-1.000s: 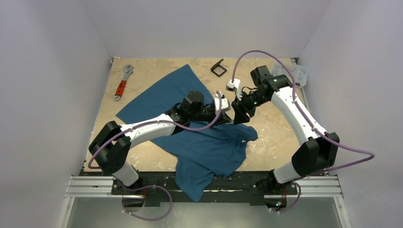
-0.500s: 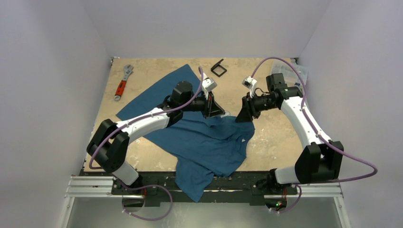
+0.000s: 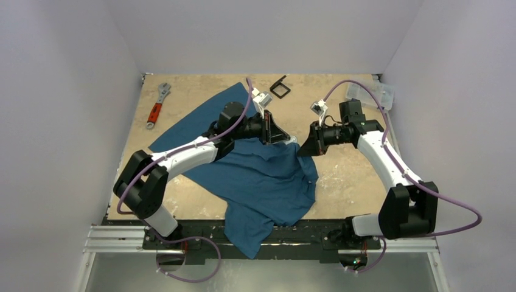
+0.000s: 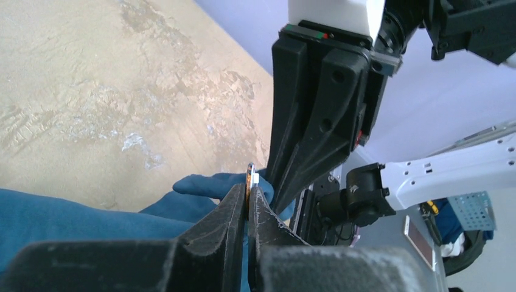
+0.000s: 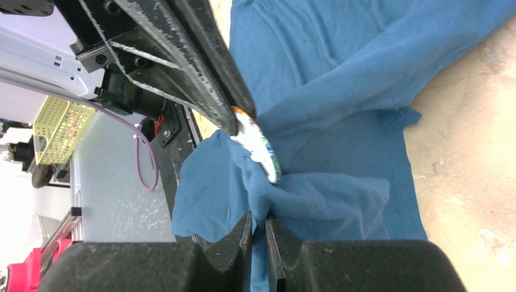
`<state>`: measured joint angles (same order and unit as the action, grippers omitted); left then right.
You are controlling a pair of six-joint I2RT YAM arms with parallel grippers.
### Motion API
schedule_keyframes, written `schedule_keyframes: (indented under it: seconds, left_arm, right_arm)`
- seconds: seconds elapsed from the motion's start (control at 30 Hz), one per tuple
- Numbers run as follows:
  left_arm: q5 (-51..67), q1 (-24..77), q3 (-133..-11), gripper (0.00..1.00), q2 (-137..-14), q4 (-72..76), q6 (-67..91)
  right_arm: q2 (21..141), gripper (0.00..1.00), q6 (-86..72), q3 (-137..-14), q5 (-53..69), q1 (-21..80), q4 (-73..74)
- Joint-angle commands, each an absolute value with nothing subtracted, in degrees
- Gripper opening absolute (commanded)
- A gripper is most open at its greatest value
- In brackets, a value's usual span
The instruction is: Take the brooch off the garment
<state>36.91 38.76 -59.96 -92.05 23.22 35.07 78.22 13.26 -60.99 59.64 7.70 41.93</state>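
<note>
The dark teal shirt (image 3: 261, 179) lies across the table, with one fold lifted between the two grippers. My left gripper (image 3: 283, 137) is shut on the brooch (image 4: 249, 176), a thin pale disc seen edge-on between its fingertips (image 4: 248, 191). In the right wrist view the brooch (image 5: 260, 151) still sits against the cloth, held at the tip of the left gripper's fingers (image 5: 201, 79). My right gripper (image 3: 303, 149) is shut on a fold of the shirt (image 5: 341, 194) just below the brooch, with cloth pinched between its fingertips (image 5: 260, 220).
A red-handled wrench (image 3: 156, 106) lies at the far left. A small black square frame (image 3: 280, 89) lies at the back centre. A clear plastic container (image 3: 372, 94) sits at the back right corner. The shirt's hem hangs over the near table edge (image 3: 246, 240).
Both wrists have turned and risen out of a tight huddle. The left gripper has shifted back and left, and the shirt fold is now lifted between the grippers.
</note>
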Motion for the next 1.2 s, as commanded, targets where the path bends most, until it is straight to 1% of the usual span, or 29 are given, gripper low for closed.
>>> schedule_keyframes:
  seconds: [0.0, 0.2, 0.3, 0.33, 0.4, 0.47, 0.6, 0.67, 0.8, 1.17]
  left_arm:
    - [35.3, 39.3, -63.2, 0.0, -93.5, 28.6, 40.4]
    - [34.1, 40.2, -64.4, 0.0, -94.7, 29.8, 43.8]
    - [33.7, 40.1, -64.8, 0.0, -94.3, 29.7, 43.9]
    - [34.1, 40.0, -65.1, 0.0, -94.1, 29.7, 44.1]
    - [34.8, 40.0, -65.1, 0.0, -93.8, 30.1, 43.9]
    - [35.7, 40.0, -65.1, 0.0, -93.6, 30.6, 43.4]
    - [38.2, 40.1, -64.4, 0.0, -93.2, 32.6, 42.2]
    - [39.6, 40.0, -64.2, 0.0, -93.1, 33.7, 41.6]
    - [41.2, 40.0, -64.4, 0.0, -92.6, 34.4, 39.7]
    - [44.2, 40.0, -65.2, 0.0, -92.3, 36.2, 40.4]
  right_arm:
    - [75.4, 0.16, 11.7, -61.4, 63.4, 9.3, 39.3]
    - [74.8, 0.18, 14.2, -62.4, 62.8, 9.9, 41.5]
    - [74.5, 0.19, 21.0, -64.1, 62.9, 9.9, 48.4]
    - [74.1, 0.21, 25.0, -64.6, 62.9, 9.9, 52.7]
    - [73.3, 0.24, 26.9, -66.0, 63.2, 9.8, 55.6]
    - [72.5, 0.25, 23.8, -68.9, 60.9, 8.3, 55.0]
    - [72.0, 0.26, 19.0, -75.1, 63.6, 4.7, 53.9]
    - [71.7, 0.27, 18.2, -76.2, 62.0, 4.3, 53.5]
    - [71.2, 0.27, 17.3, -73.8, 58.7, 3.9, 50.7]
    - [73.5, 0.27, 23.4, -73.5, 59.1, 3.8, 52.3]
